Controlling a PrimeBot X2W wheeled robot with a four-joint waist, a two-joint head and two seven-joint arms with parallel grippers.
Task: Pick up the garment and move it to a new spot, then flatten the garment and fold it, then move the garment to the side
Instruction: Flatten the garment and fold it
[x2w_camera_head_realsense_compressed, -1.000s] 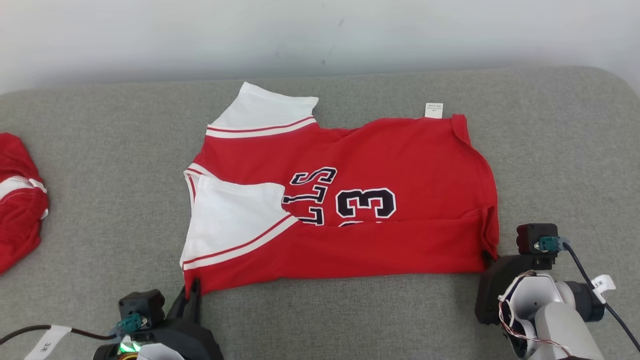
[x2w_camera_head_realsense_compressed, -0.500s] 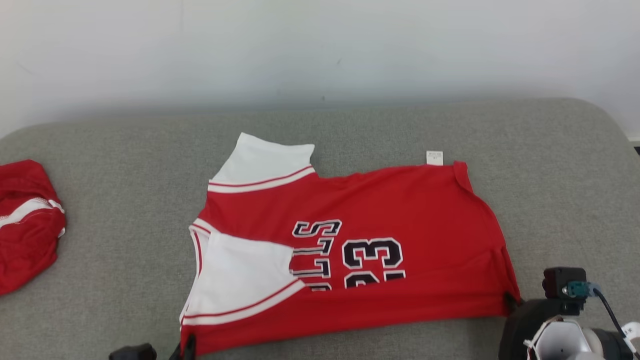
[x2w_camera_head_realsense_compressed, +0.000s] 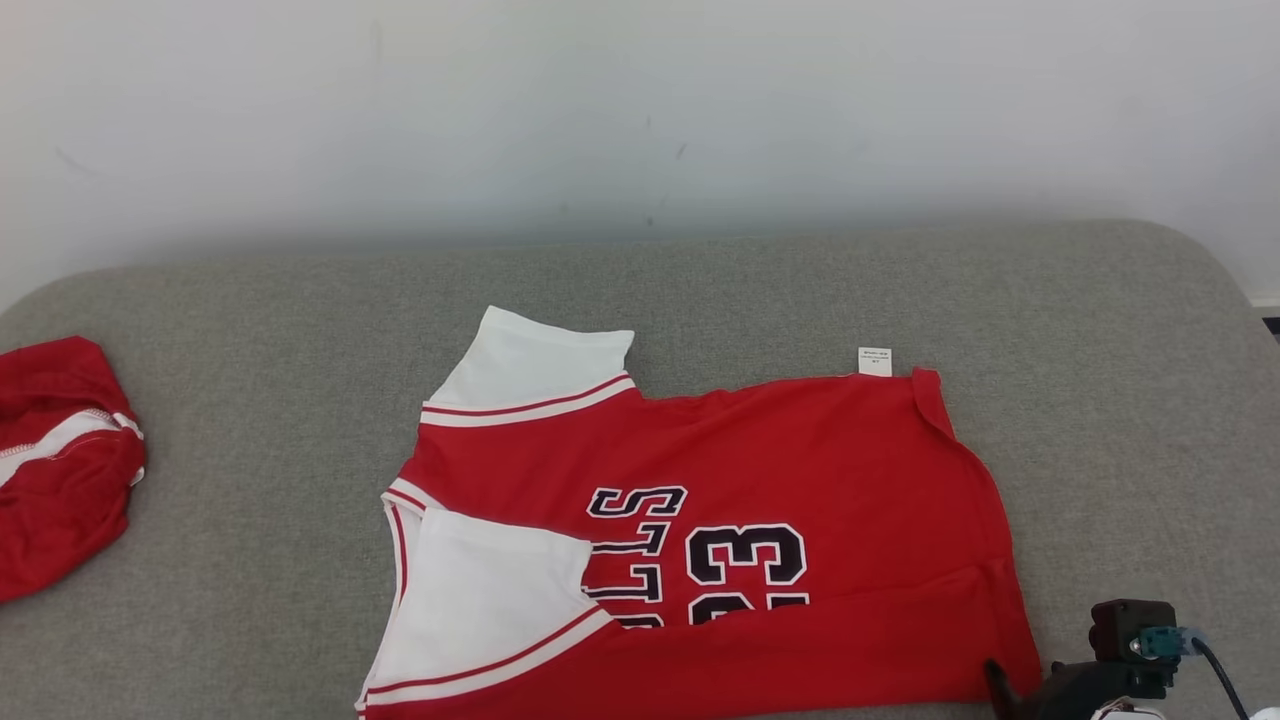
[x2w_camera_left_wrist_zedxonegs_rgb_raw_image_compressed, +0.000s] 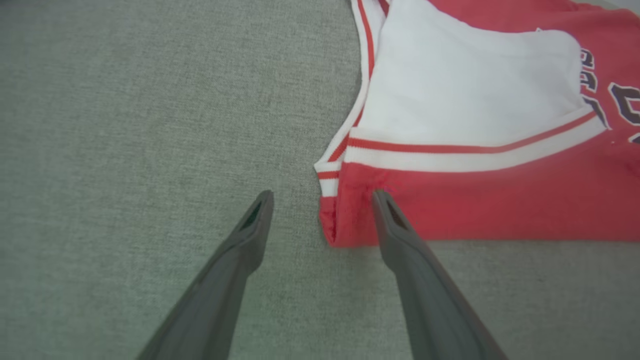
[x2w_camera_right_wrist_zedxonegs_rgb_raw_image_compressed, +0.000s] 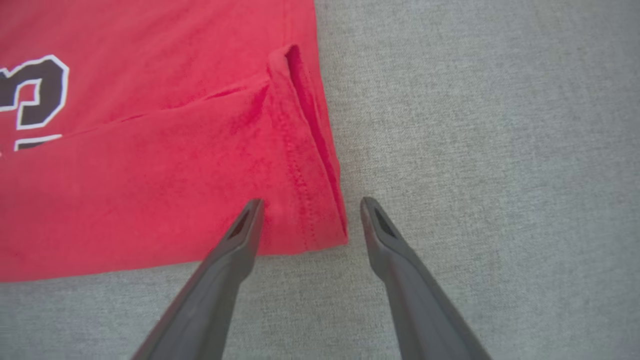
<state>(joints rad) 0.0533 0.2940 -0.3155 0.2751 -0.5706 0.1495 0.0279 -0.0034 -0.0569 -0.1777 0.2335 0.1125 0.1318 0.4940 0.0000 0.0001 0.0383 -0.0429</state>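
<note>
The garment (x2w_camera_head_realsense_compressed: 800, 470) is a red jersey with white sleeves and dark lettering, lying flat on the grey cushion with its near edge folded over. In the left wrist view my left gripper (x2w_camera_left_wrist_zedxonegs_rgb_raw_image_compressed: 322, 199) stands open, its fingers straddling the jersey's near left corner (x2w_camera_left_wrist_zedxonegs_rgb_raw_image_compressed: 345, 220). The right wrist view has my right gripper (x2w_camera_right_wrist_zedxonegs_rgb_raw_image_compressed: 310, 206) open around the near right corner (x2w_camera_right_wrist_zedxonegs_rgb_raw_image_compressed: 320, 220) of the red hem. In the head view one dark fingertip of the right gripper (x2w_camera_head_realsense_compressed: 995, 672) shows at that corner, with the wrist camera behind it.
A second red and white garment (x2w_camera_head_realsense_compressed: 55, 460) lies bunched at the left edge of the grey cushion (x2w_camera_head_realsense_compressed: 250, 400). A pale wall (x2w_camera_head_realsense_compressed: 640, 110) rises behind the cushion. Bare cushion surrounds the jersey on the left, right and far sides.
Both grippers have opened and let go of the jersey's near corners. The head camera has tilted up, so the jersey and grippers sit lower in its view.
</note>
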